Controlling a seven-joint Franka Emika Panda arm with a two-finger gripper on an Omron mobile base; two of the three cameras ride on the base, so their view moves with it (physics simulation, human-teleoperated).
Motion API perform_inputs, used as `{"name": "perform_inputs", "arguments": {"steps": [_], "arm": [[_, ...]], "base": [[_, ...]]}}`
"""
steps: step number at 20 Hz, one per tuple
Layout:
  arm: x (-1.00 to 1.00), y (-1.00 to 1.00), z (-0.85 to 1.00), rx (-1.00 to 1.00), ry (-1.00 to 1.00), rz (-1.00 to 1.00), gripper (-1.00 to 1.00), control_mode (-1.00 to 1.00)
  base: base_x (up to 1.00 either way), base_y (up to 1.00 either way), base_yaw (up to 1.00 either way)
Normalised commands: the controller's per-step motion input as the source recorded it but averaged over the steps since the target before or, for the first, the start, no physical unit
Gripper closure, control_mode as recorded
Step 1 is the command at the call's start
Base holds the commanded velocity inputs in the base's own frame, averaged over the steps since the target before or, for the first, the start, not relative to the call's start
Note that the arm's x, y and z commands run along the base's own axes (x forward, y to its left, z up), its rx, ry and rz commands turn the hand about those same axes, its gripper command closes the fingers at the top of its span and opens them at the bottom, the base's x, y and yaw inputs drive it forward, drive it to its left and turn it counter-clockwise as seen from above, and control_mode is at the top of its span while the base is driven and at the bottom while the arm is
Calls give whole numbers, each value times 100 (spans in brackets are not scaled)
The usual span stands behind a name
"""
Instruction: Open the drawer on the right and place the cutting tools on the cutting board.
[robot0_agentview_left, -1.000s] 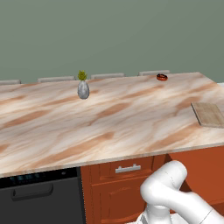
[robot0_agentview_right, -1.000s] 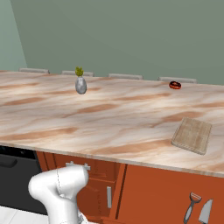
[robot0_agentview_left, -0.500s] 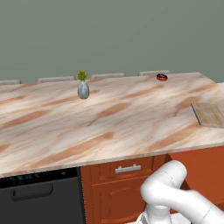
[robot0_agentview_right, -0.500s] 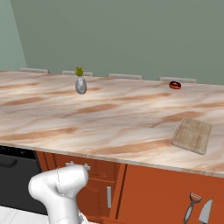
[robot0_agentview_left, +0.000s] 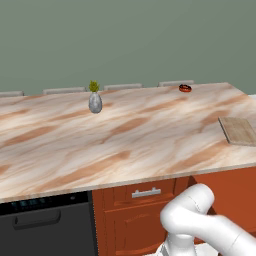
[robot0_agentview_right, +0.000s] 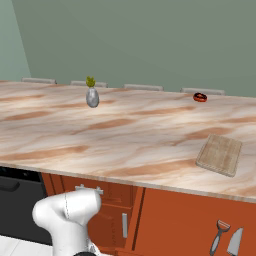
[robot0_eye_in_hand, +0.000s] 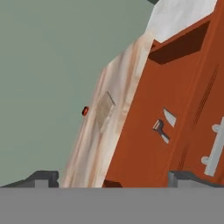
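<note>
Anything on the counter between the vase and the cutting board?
No, that stretch is bare marbled countertop. The right base view shows the vase far left and the cutting board near the front right edge; the small red item sits behind that line.

Robot arm (robot0_agentview_left: 200, 225) is smooth glossy white w/ rounded, thick segments; the two finger tips (robot0_eye_in_hand: 41, 177) are small, dark grey, blocky.

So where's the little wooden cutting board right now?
The cutting board lies on the marbled countertop near its right front edge, seen in the right base view, above the knife and peeler.
</note>
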Motion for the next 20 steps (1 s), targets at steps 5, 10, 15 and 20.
{"name": "perform_inputs", "arguments": {"steps": [5,10,15,20], "arm": [[17,43,61,-3,10,0,-100,-100],[40,51,47,-9,25,0,-100,-100],[50,70,23,-17,29,-5,-100,-100],[34,100,-1,-29,24,-3,-100,-100]], "base": [[0,0,0],[0,0,0],[0,0,0],[0,0,0]]}}
